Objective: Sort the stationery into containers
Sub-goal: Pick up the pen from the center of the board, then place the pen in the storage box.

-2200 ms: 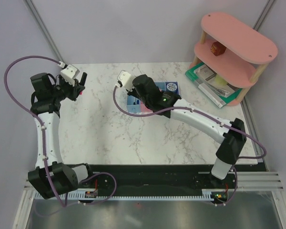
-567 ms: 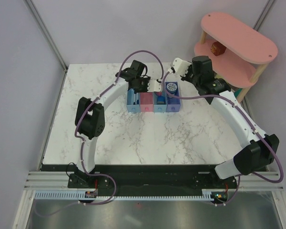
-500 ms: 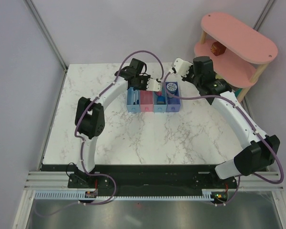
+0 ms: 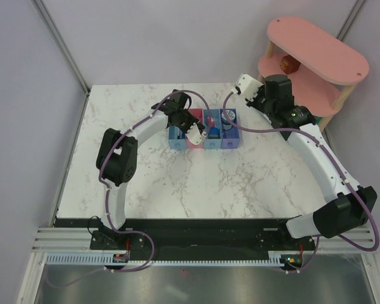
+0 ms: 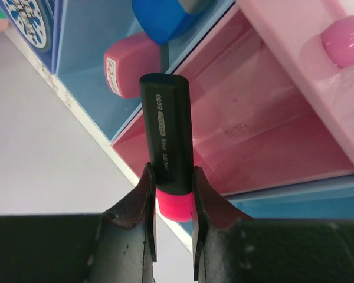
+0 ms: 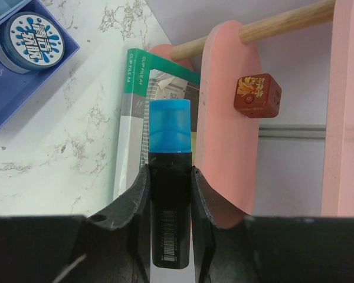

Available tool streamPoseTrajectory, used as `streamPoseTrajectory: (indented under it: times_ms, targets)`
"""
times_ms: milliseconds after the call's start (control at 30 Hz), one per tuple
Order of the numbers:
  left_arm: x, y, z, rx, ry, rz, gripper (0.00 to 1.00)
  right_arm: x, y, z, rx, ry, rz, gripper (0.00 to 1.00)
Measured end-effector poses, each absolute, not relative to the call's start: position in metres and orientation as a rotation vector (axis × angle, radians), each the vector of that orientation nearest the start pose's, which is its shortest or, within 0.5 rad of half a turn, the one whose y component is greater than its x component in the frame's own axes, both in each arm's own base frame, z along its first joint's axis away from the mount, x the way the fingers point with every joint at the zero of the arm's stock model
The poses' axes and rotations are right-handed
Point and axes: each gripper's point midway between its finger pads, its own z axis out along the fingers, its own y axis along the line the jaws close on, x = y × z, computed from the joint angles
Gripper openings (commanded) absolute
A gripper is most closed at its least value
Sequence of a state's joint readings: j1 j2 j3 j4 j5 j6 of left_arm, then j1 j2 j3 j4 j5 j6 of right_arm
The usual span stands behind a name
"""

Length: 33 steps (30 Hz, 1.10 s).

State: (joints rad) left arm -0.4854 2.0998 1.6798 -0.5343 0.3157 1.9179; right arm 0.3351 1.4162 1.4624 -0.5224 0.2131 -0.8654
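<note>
The four joined bins stand at the back middle: light blue [image 4: 175, 142], pink [image 4: 192, 143], blue [image 4: 212, 142], violet-blue [image 4: 230, 138]. My left gripper [image 4: 199, 132] [image 5: 170, 177] is shut on the pink highlighter [image 5: 167, 135], black end forward, over the pink bin [image 5: 248, 135]. The pink eraser [image 5: 125, 73] and blue cube [image 5: 165, 15] lie in the blue bin. A round tub [image 4: 228, 116] [image 6: 29, 38] lies in the violet-blue bin [image 6: 12, 94]. My right gripper [image 4: 269, 96] [image 6: 170, 177] is shut on the blue highlighter [image 6: 170, 147], right of the bins. The pens are not clearly seen.
A pink two-tier shelf [image 4: 323, 50] stands at the back right with a small brown block [image 6: 258, 95] on it. A green-rimmed clip file [image 6: 133, 106] lies under the shelf, just beyond my right gripper.
My left gripper has come from left of the bins to over the pink bin, still holding the pink highlighter. My right gripper has shifted a little to the right, toward the shelf.
</note>
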Motion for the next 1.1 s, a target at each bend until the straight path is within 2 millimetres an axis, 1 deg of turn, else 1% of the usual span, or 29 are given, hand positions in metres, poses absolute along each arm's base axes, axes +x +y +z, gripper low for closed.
streamPoseTrajectory:
  times_ms: [133,233,467,567,600,633,700,733,800,900,933,1000,1067,1100]
  targets:
    - [0.479,-0.277,0.103,2.348,0.738,0.192,0.02,0.42,0.069,0.308,-1.024,1.822,-0.509,0.05]
    - [0.478,-0.276,0.107,2.346,0.725,0.187,0.02,0.42,0.067,0.306,-1.003,1.835,-0.487,0.05]
    - [0.472,-0.268,0.11,2.337,0.728,0.157,0.02,0.419,0.071,0.304,-0.989,1.84,-0.442,0.05]
    - [0.474,-0.262,0.11,2.331,0.742,0.156,0.02,0.419,0.073,0.304,-0.986,1.84,-0.429,0.05]
    - [0.475,-0.259,0.109,2.331,0.75,0.155,0.04,0.419,0.073,0.303,-0.983,1.841,-0.424,0.05]
    - [0.476,-0.256,0.108,2.333,0.751,0.157,0.09,0.419,0.074,0.303,-0.981,1.842,-0.421,0.05]
    - [0.477,-0.253,0.108,2.333,0.756,0.159,0.16,0.419,0.074,0.303,-0.976,1.844,-0.414,0.05]
    - [0.478,-0.251,0.108,2.331,0.761,0.161,0.21,0.419,0.074,0.303,-0.974,1.845,-0.412,0.05]
    - [0.48,-0.249,0.108,2.328,0.763,0.166,0.23,0.418,0.075,0.302,-0.971,1.848,-0.406,0.05]
    - [0.483,-0.252,0.109,2.313,0.747,0.181,0.26,0.417,0.077,0.3,-0.969,1.856,-0.383,0.05]
    - [0.484,-0.255,0.11,2.302,0.734,0.191,0.29,0.415,0.079,0.299,-0.968,1.864,-0.363,0.05]
    - [0.489,-0.261,0.116,2.271,0.702,0.22,0.31,0.414,0.084,0.299,-0.961,1.877,-0.32,0.04]
    - [0.496,-0.266,0.133,2.222,0.668,0.278,0.41,0.415,0.089,0.301,-0.941,1.888,-0.277,0.04]
    - [0.499,-0.266,0.145,2.185,0.681,0.306,0.45,0.415,0.095,0.301,-0.932,1.898,-0.238,0.04]
